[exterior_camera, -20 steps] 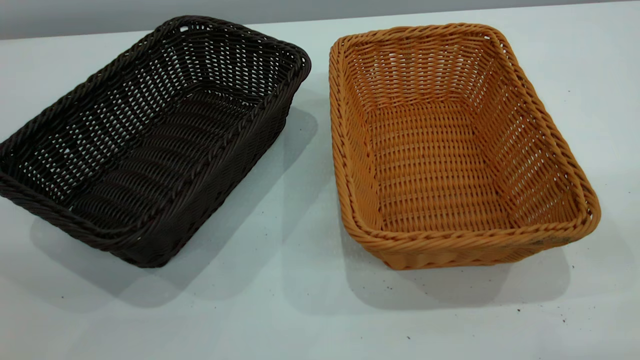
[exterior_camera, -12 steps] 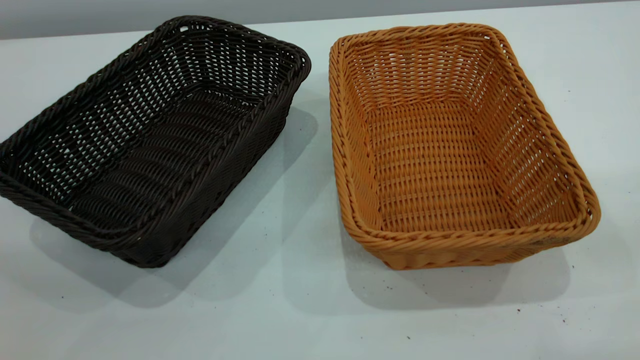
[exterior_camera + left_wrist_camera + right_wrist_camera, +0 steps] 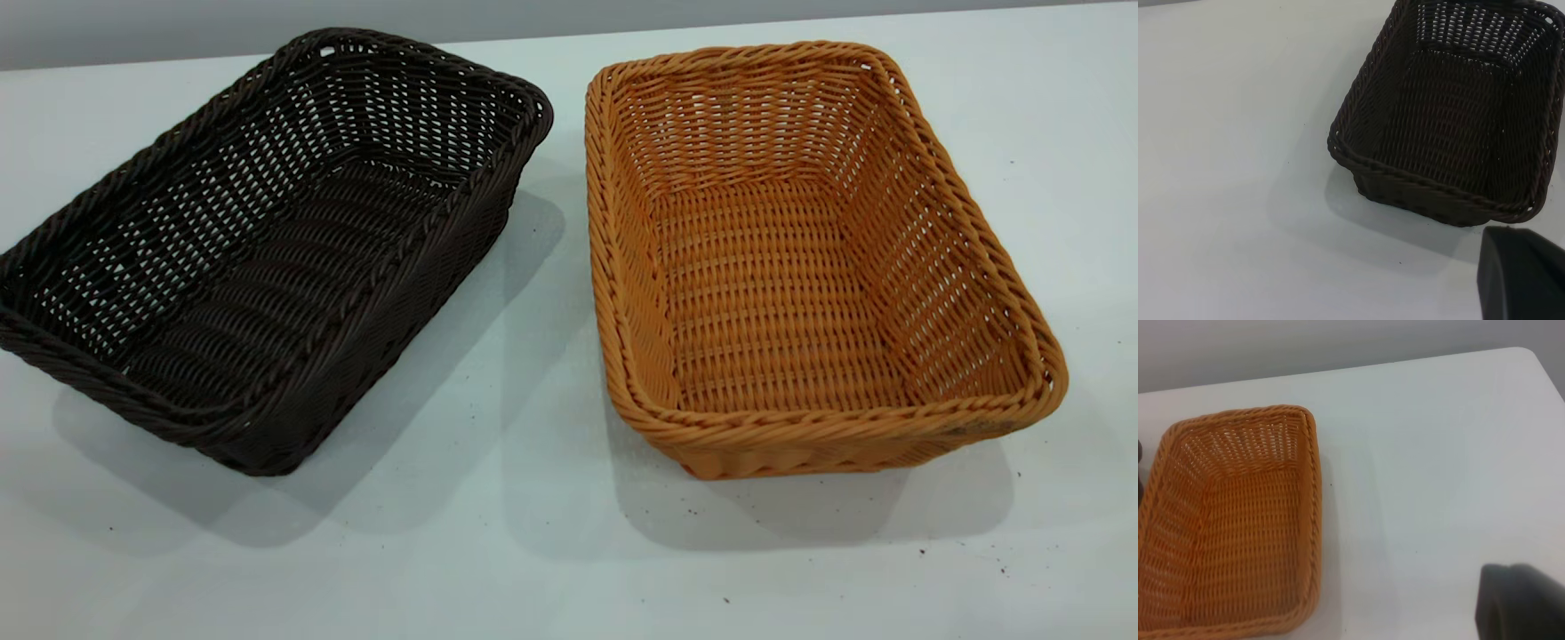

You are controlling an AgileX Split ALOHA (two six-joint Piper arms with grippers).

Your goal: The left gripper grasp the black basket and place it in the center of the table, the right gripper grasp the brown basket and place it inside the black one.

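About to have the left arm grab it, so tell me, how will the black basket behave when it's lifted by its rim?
The black basket is probably light for its size: its open-weave sides show the table through. Gripped at one edge of the braided rim, it may tilt, since it is long. The weave likely flexes slightly but looks stiff enough to hold shape.

No text, label, brand, number or sign can be read anywhere; the black basket [image 3: 267, 249] carries only plain weave; the brown basket [image 3: 800, 267] likewise, apart from a faint dark smudge on its near rim that forms no letters; the table [image 3: 498, 551] bears only tiny dark specks.
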